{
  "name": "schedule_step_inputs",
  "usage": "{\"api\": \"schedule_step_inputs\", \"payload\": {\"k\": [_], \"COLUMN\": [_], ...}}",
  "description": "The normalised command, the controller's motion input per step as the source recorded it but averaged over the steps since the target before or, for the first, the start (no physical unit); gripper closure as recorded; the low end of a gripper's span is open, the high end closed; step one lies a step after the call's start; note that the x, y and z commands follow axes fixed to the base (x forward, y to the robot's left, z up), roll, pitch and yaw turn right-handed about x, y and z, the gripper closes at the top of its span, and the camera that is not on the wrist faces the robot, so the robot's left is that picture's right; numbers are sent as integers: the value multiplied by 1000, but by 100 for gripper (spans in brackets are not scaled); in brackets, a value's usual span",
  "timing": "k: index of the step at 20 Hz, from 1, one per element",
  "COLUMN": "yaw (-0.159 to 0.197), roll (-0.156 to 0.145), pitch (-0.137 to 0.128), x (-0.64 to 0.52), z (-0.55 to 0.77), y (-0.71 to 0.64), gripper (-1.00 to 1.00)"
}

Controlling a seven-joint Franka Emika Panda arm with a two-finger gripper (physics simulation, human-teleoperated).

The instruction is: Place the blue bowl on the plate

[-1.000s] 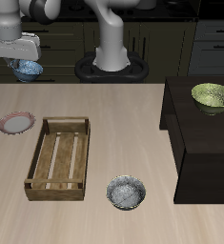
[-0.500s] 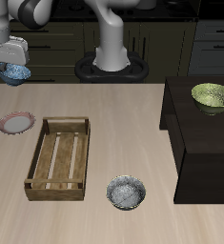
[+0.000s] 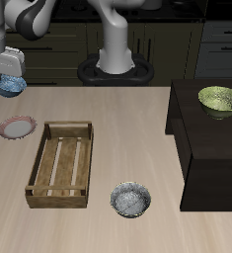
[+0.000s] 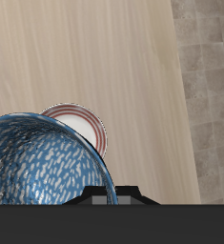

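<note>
My gripper (image 3: 8, 75), clamped on the blue bowl (image 3: 10, 87), has carried it lower and nearer the front, closer above the plate (image 3: 17, 127).

Glazed-looking speckled blue bowl (image 4: 42, 162); smooth plate (image 4: 80, 127), perhaps ceramic; matt wood-grain table (image 4: 94, 48).

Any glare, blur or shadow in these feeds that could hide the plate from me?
Exterior view: flat, even render light, no glare or blur; the plate shows plainly, and the hand with the blue bowl sits at the frame edge. Wrist view: sharp, but the blue bowl fills the foreground and covers part of the plate; dark hand parts block one edge.
</note>
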Motion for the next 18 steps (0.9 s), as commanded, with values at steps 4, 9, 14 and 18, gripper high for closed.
{"api": "schedule_step_inputs", "payload": {"k": [4,9,14,18], "yaw": [19,22,17,12], "roll": [8,53,41,9], "pitch": [46,42,15,11], "x": [175,142,137,143], "z": [-316,-389,-215,-199], "y": [54,270,187,47], "gripper": [100,100,100,100]}}
